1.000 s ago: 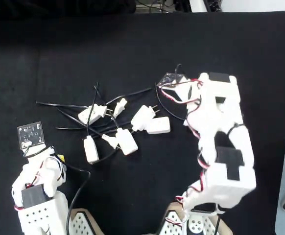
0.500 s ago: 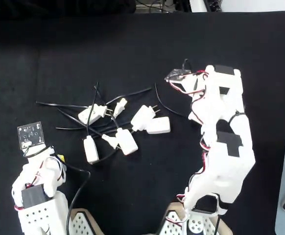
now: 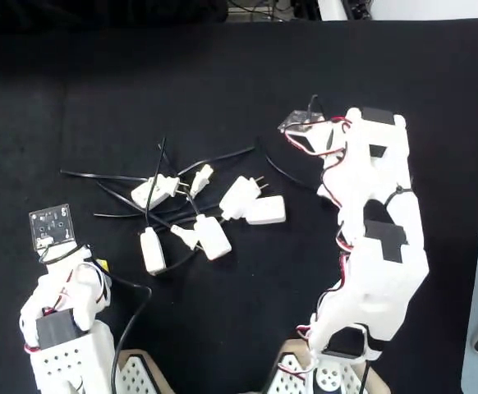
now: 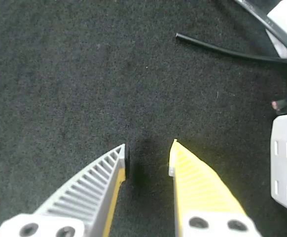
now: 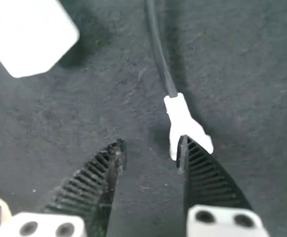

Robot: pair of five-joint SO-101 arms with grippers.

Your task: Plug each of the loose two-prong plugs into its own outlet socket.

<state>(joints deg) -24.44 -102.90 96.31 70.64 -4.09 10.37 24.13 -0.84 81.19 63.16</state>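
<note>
Right gripper [image 5: 151,148]: we see its two black ribbed fingers spread apart with nothing between them, low over the black cloth [image 5: 242,59].
Small white plug [image 5: 185,126]: it lies on the cloth at the tip of one black finger, outside the gap; we cannot tell whether the two touch.
Black cord [image 5: 158,49]: it runs from the plug's back end straight away from the gripper.
White block [image 5: 30,34]: it rests farther out, apart from the plug and its cord.
Left gripper [image 4: 148,150]: one pale grey finger and one yellow finger stand parted and empty, tips close to the cloth.
Slotted white socket [image 4: 286,163]: it lies on the cloth near the yellow finger, not touching it, with two pairs of slots facing up.
Black cable [image 4: 222,49]: it crosses the cloth beyond the fingertips.
Left arm [image 3: 62,308]: in the high view it sits low at the table's near edge.
Right arm [image 3: 374,246]: it stretches farther over the table.
Cluster of plugs and sockets [image 3: 206,205]: white pieces and tangled black cords lie mid-table, between the two arms.
</note>
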